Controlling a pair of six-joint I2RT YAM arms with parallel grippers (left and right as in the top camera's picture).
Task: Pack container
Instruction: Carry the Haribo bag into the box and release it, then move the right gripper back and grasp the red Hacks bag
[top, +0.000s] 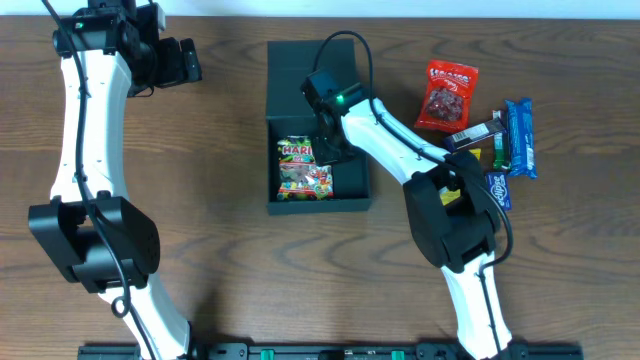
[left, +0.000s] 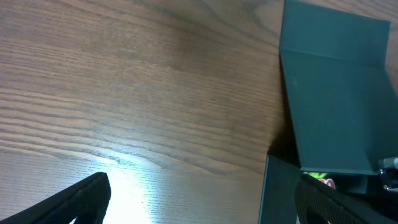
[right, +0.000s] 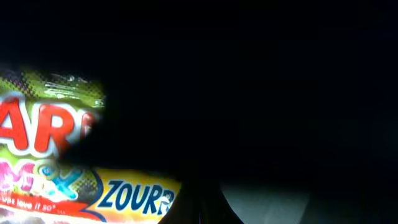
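Note:
The dark teal container (top: 352, 175) sits mid-table with its flap lid (top: 310, 70) laid open toward the far side. One Haribo packet lies in its left half, the lower end (top: 305, 183) against the near wall. My right gripper (top: 326, 150) is down inside the box, just right of the packet, its jaws shut with nothing visible between them. The right wrist view is dark, showing a green and yellow Haribo packet (right: 56, 124) and the shut gripper (right: 200, 210). My left gripper (top: 190, 62) hovers open at the far left; the left wrist view shows it (left: 202, 193) over bare wood beside the lid (left: 339, 106).
Right of the container lie loose snacks: a red packet (top: 448, 95), a dark bar (top: 475, 135), blue packets (top: 520, 135) and a blue-white packet (top: 498, 188). The right arm's body stands over the near right of the table.

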